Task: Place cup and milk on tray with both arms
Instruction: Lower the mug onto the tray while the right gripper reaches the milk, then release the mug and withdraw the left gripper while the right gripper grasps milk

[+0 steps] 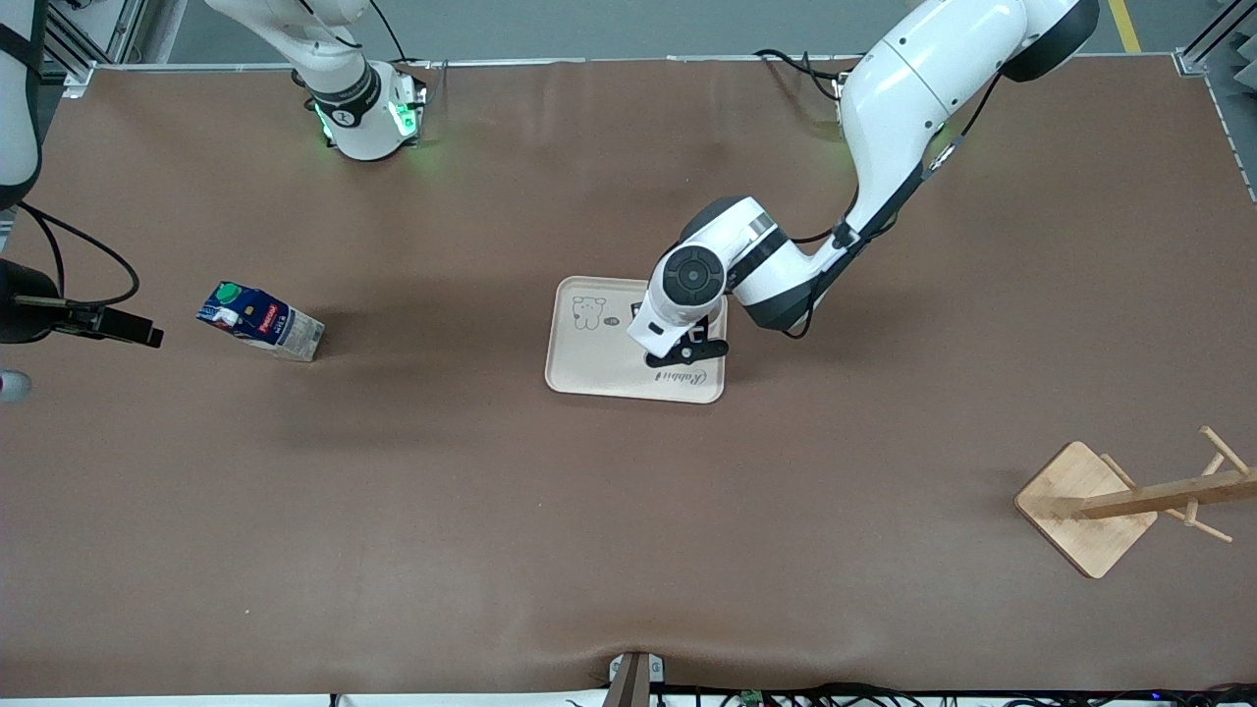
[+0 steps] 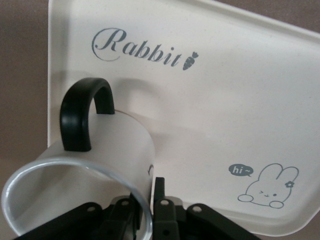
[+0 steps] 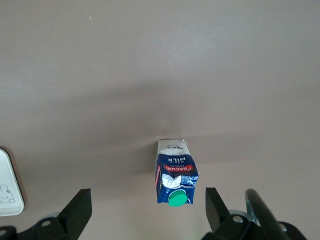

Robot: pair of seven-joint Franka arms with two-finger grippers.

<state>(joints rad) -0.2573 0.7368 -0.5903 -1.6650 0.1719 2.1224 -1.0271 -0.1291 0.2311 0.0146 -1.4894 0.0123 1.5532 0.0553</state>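
Cup: the cup (image 2: pixel 95 165) is white with a black loop handle. The fingers (image 2: pixel 159 197) of the left gripper (image 1: pixel 687 352) pinch its rim wall, one inside and one outside. It hangs low over the tray (image 1: pixel 589 368), at the tray's end toward the left arm; whether its base touches the tray I cannot tell.
Cup handling: probably hard, smooth and breakable, so a rim pinch can slip. It should be set down gently.
Milk: the milk (image 1: pixel 261 321) stands on the brown surface (image 1: pixel 628 511), well apart from the tray, toward the right arm's end of the table.
Milk handling: I judge it light, with thin walls that dent easily. The flat sides of the body are the best place to hold, below the green cap.
Right gripper: the right gripper (image 3: pixel 145 212) hovers over the milk with fingers spread wide and nothing between them.
Left wrist view: it shows the rim grasp, which the arm hides in the front view.
Right wrist view: it shows the milk between the released fingers.
Front view: only here both things and the tray appear together, also a wooden rack (image 1: pixel 1090 511).
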